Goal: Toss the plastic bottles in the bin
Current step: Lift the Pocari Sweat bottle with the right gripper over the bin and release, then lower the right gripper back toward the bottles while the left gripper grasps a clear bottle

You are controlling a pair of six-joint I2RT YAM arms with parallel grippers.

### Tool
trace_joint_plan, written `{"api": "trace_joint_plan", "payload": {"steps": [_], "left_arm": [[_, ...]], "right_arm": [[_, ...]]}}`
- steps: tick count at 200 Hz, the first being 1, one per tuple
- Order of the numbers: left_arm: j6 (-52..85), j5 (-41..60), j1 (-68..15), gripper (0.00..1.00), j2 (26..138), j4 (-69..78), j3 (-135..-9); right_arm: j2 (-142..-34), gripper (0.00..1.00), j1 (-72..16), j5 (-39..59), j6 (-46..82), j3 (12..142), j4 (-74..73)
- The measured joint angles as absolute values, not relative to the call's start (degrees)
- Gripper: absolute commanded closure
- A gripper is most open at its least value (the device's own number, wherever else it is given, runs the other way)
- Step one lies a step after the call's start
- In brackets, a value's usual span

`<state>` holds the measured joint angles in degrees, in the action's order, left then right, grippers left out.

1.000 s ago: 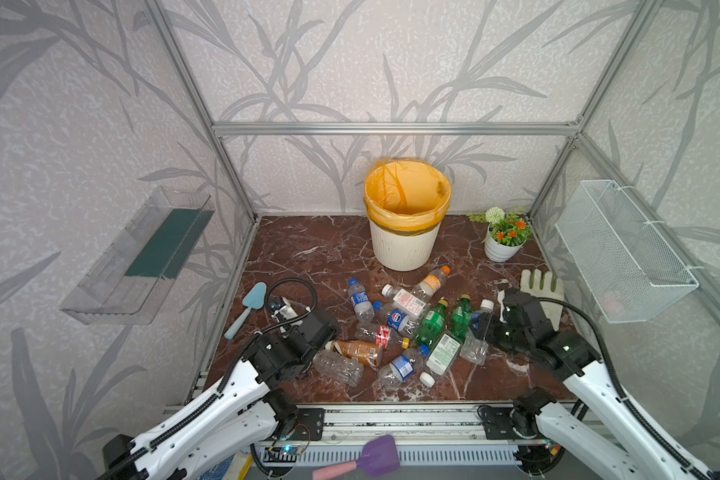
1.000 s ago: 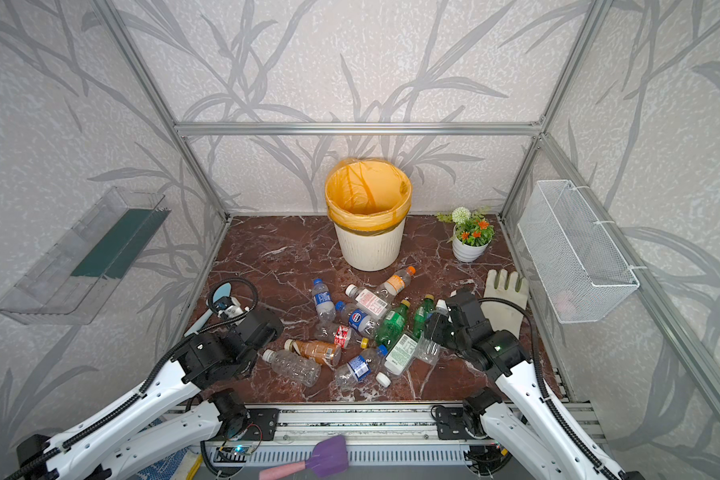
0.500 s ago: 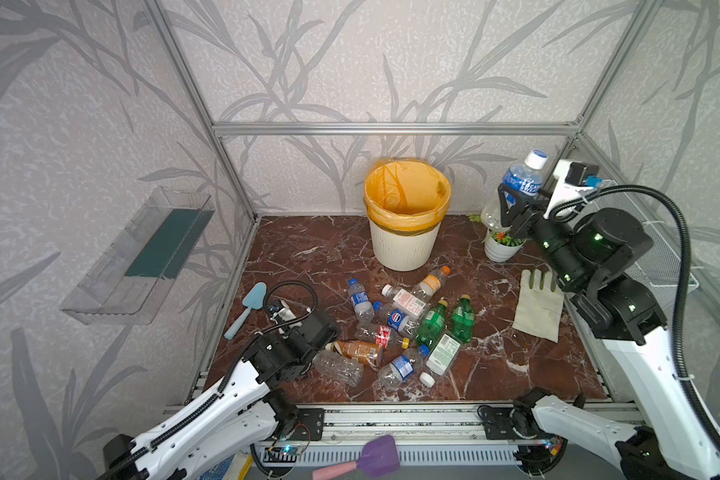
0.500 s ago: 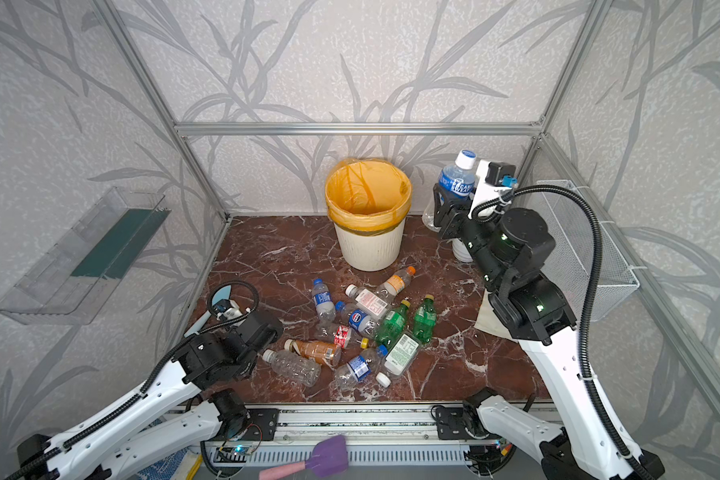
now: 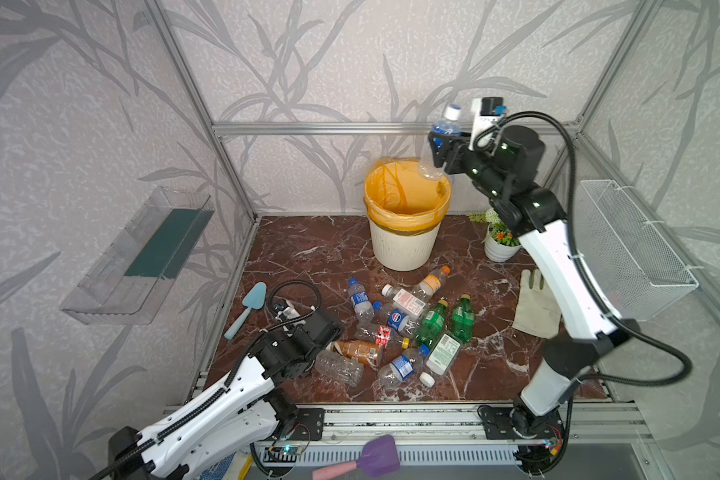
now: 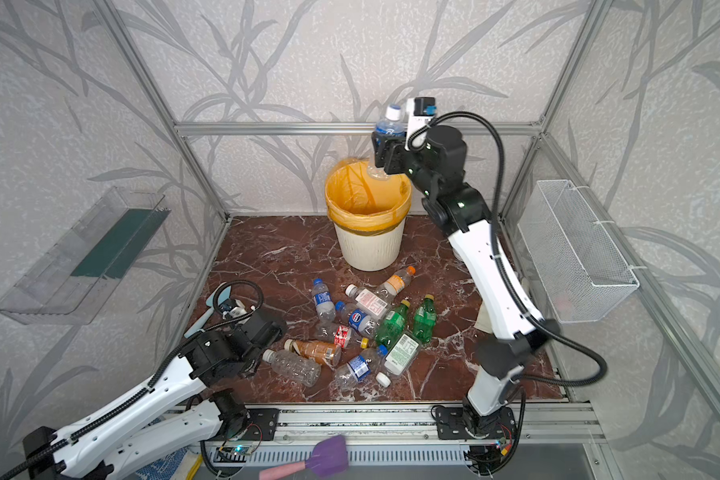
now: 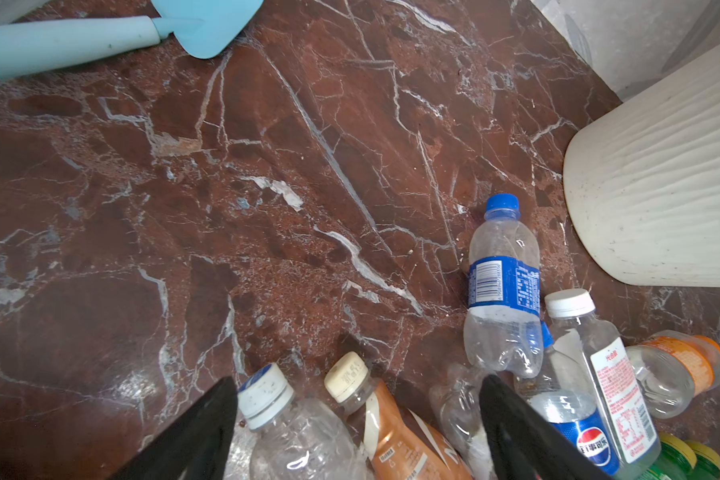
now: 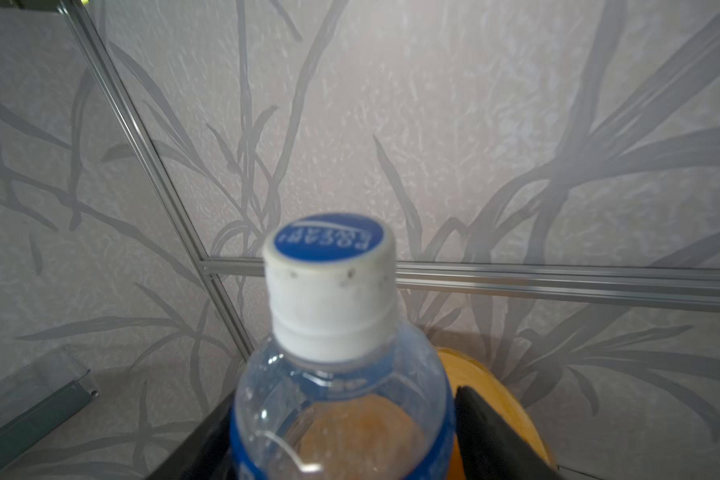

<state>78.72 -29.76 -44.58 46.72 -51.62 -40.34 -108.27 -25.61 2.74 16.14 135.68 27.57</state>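
A clear bottle with a blue label and white cap (image 5: 443,133) (image 6: 387,124) (image 8: 333,291) stands upright between the fingers of my right gripper (image 5: 439,151) (image 6: 381,156) (image 8: 341,415), high over the right rim of the bin (image 5: 406,249) (image 6: 368,249). The jaws stand wide, with a thin gap beside one finger. Several plastic bottles (image 5: 408,328) (image 6: 366,328) lie heaped on the floor in front of the bin. My left gripper (image 5: 323,357) (image 7: 358,415) is open low over the heap's left end, astride a clear bottle (image 7: 296,436) and a brown bottle (image 7: 400,440).
A blue trowel (image 5: 246,309) (image 7: 80,37) lies left of the heap. A glove (image 5: 535,305) and a small flower pot (image 5: 499,245) are on the right. A wire basket (image 5: 632,245) hangs on the right wall, a clear shelf (image 5: 142,253) on the left.
My right arm rose from the floor beside the heap with the blue-labelled bottle and swung it over the bin; its jaws have now parted. The left arm has stayed put.
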Motion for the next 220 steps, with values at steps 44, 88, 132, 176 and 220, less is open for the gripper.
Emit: {"api": "trace_joint_plan", "payload": {"steps": [44, 88, 132, 176, 220], "left_arm": [[79.6, -29.3, -45.4, 0.06, 46.7, -52.3, -40.9], [80.9, -29.6, -46.9, 0.05, 46.4, -54.9, -44.2], [87.9, -29.7, -51.5, 0.02, 47.1, -58.5, -44.8], [100.4, -29.4, -58.0, 0.01, 51.1, -62.9, -46.1], [108.7, -27.9, -62.5, 0.04, 55.2, -60.9, -44.5]], "right_arm": [[-103.4, 0.01, -27.1, 0.4, 16.1, 118.3, 34.0], [-90.2, 0.01, -27.4, -0.9, 14.9, 113.8, 29.5], [-83.0, 0.01, -26.5, -1.1, 14.7, 105.3, 25.1], [-76.7, 0.01, -23.8, -0.9, 15.2, 83.8, 25.1], [-64.4, 0.01, -17.8, -0.5, 16.8, 63.0, 28.3]]}}
